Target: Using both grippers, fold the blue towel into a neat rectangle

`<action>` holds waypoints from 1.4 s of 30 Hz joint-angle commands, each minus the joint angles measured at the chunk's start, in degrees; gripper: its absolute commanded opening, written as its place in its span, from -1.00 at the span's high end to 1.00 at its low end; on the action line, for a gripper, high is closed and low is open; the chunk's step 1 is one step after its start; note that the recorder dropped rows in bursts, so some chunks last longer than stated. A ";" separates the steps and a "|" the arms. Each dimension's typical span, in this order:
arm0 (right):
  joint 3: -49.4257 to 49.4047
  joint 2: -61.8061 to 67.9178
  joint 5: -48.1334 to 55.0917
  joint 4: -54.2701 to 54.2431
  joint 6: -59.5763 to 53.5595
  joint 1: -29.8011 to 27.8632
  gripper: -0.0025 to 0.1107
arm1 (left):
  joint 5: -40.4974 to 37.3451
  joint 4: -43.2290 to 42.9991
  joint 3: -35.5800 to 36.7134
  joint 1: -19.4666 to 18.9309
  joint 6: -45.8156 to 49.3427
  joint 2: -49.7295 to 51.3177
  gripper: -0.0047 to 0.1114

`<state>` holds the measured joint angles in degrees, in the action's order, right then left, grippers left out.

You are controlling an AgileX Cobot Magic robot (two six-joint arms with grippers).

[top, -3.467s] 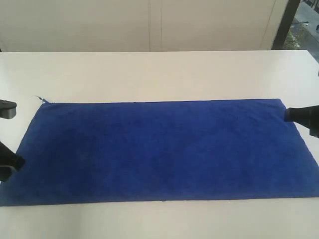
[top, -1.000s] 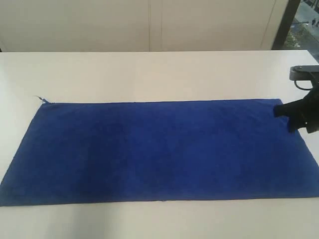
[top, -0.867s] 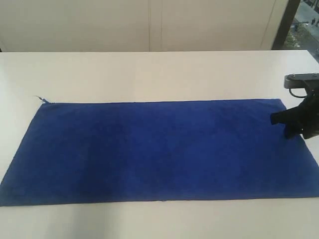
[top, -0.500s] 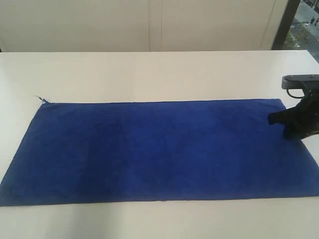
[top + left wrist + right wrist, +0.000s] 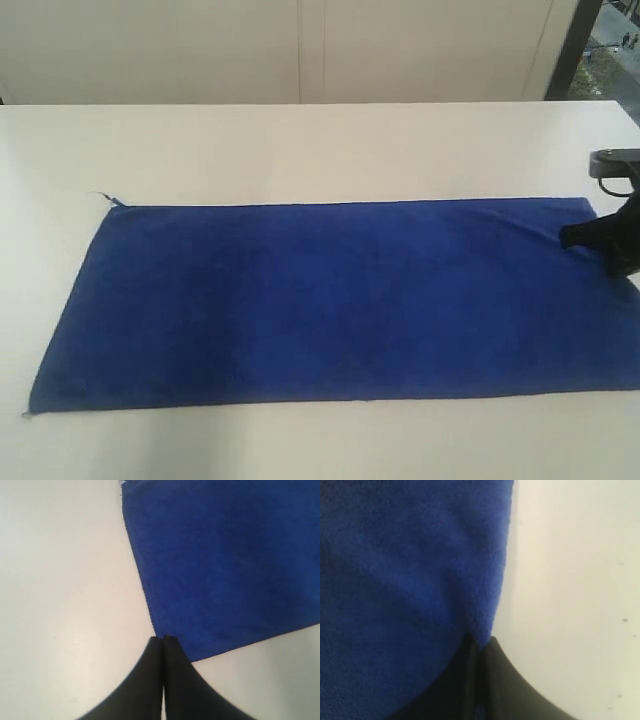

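The blue towel (image 5: 340,300) lies flat and spread lengthwise on the white table (image 5: 300,150). A loose thread (image 5: 103,196) sticks out at its far left corner. My right gripper (image 5: 575,237) sits at the towel's right end near the far corner. In the right wrist view the right gripper (image 5: 481,645) is shut with the edge of the towel (image 5: 405,570) pinched between its fingers. The left gripper (image 5: 163,639) is out of the exterior view. Its fingers are shut on nothing, high above the table.
A pale wall (image 5: 300,50) runs behind the table's far edge. A dark window frame (image 5: 572,50) stands at the back right. Bare tabletop surrounds the towel on the far, near and left sides.
The whole towel has slid to the right across the table. My right gripper moved right with the towel's end in its grip. Earlier the left arm left the exterior view.
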<state>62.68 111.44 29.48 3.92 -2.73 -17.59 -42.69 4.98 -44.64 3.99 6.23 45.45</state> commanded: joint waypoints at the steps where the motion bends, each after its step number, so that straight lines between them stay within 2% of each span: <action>1: -0.48 1.17 0.25 3.92 1.92 -3.94 0.96 | -0.45 0.33 0.04 0.07 0.03 -0.49 0.92; 11: -0.48 1.17 -1.34 11.13 8.15 -11.11 0.96 | -0.45 0.33 0.04 0.07 0.03 -0.49 0.92; 20: -0.48 -0.86 -3.97 10.90 8.15 -11.36 0.96 | -0.45 0.33 0.04 0.07 0.03 -0.49 0.92; 26: -0.48 -7.58 -3.29 4.41 8.15 -10.90 0.96 | -0.45 0.33 0.04 0.07 0.03 -0.49 0.92; 33: -0.48 -18.38 -0.67 2.11 8.15 -2.68 0.96 | -0.45 0.33 0.04 0.07 0.03 -0.49 0.92; 42: 7.94 -23.25 8.96 0.14 8.56 17.95 0.96 | -0.45 0.33 0.04 0.07 0.03 -0.49 0.92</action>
<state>67.80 88.79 36.57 5.33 5.27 -5.03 -42.69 4.98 -44.64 3.99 6.33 45.45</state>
